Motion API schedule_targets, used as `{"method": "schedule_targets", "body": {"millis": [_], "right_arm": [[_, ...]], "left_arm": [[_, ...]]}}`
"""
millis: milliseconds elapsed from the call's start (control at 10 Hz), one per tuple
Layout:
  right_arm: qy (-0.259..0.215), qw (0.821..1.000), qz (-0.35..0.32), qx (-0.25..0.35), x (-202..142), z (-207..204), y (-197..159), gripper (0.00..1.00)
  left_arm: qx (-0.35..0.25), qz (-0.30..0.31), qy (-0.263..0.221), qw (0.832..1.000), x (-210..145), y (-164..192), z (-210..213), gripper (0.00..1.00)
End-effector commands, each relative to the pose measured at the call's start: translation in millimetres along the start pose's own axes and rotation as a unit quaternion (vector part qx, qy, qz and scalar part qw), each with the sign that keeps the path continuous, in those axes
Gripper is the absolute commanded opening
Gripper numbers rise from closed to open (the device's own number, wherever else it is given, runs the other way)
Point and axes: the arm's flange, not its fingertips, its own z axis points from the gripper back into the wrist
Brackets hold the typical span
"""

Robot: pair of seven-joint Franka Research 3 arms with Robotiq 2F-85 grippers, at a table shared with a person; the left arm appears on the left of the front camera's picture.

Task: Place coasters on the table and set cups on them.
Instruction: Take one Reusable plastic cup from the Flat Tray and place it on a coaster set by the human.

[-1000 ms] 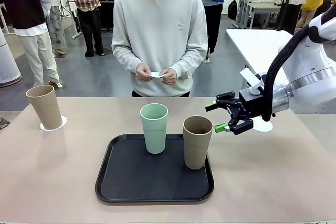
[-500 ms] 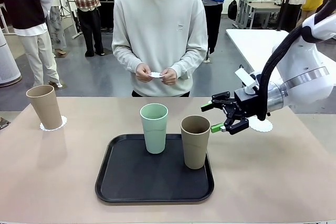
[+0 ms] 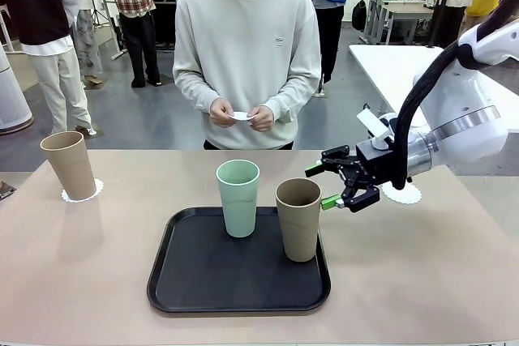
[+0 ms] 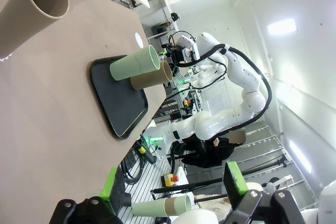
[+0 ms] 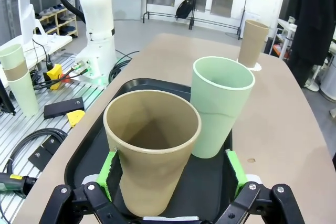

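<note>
The right gripper [image 3: 321,186] has its fingers spread on either side of the tan cup [image 3: 298,220] on the black tray [image 3: 195,281], right of the green cup [image 3: 238,200]. The left gripper [image 4: 172,178] has its fingers spread too, with nothing between them.

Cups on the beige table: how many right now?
3. One tan cup on a doily at the table's left; the green cup on the black tray; another tan cup beside it there, just ahead of the open right claw.

three cups [image 3: 238,198]: two tan, one mint; two coasters [image 3: 97,189], perhaps third held; one tray [image 3: 203,281]
</note>
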Motion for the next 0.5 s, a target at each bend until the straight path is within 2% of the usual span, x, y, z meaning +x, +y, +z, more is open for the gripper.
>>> {"method": "schedule_targets", "body": {"millis": [0,400], "right_arm": [[0.0,1.0,-0.002,0.013,-3.5,-14.4,4.7,1.0],[-0.001,1.0,-0.014,0.028,-7.4,-27.0,9.2,1.0]], "left_arm": [[-0.004,-0.002,-0.002,1.0,-1.0,-1.8,1.6,1.0],[-0.004,-0.002,-0.002,1.0,-1.0,-1.8,1.6,1.0]]}}
